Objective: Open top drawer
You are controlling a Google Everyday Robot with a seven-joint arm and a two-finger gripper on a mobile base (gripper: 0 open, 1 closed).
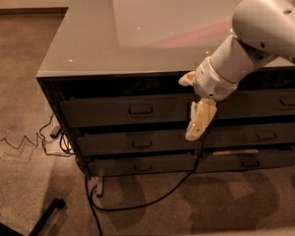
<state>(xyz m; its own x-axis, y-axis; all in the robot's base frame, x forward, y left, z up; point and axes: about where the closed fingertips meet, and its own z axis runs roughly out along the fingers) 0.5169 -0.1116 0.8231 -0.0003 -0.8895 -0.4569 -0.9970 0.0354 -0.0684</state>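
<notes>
The top drawer (103, 113) is the tallest dark grey front in the cabinet's left column, just under the glossy grey top, and looks closed. Its small rectangular pull (141, 110) sits at the centre. My cream gripper (195, 131) hangs pointing down from the white arm (246, 48), in front of the seam between the left and right drawer columns. It is to the right of the pull and slightly below it, and touches nothing that I can make out.
Two shallower drawers (137, 144) lie under the top one, and a second column of drawers (265, 136) stands to the right. A black cable (137, 203) loops over the carpet below the cabinet, thin wires (24, 144) trail left, and a dark stand leg (42, 220) is at the bottom left.
</notes>
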